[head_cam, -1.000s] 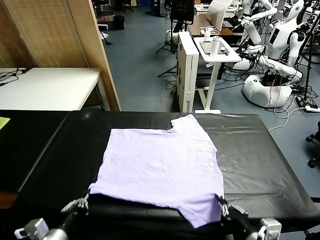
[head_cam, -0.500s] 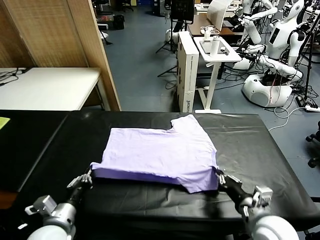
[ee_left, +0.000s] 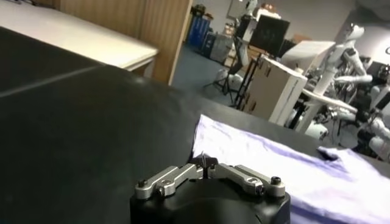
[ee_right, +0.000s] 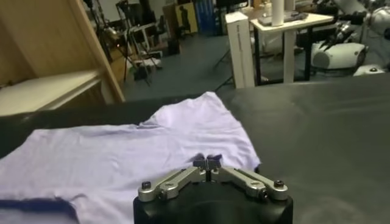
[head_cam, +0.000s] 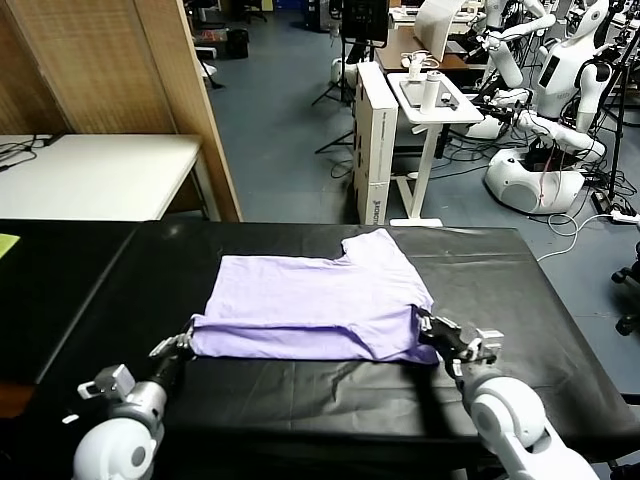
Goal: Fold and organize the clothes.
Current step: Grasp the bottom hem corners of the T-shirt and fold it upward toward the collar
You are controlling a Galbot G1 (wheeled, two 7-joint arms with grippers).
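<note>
lavender t-shirt [head_cam: 318, 305], thin, wrinkled, folded over on black table [head_cam: 520, 300]; left end effector [head_cam: 183, 343] and right end effector [head_cam: 432, 327] pinch its corners.

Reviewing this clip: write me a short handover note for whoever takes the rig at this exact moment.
Left gripper: shut, pinching the near left corner of the T-shirt.
Right gripper: shut, pinching the near right corner of the same shirt.
The shirt lies on the black table, collar end to the right, one sleeve sticking out at the far right.
Done: the near side is lifted and doubled over onto the body, with a fold line across the near edge.
Left: carry the side on as far as the fold needs, lay it down, release both corners, then do the remaining folds and tidy the shirt.
</note>
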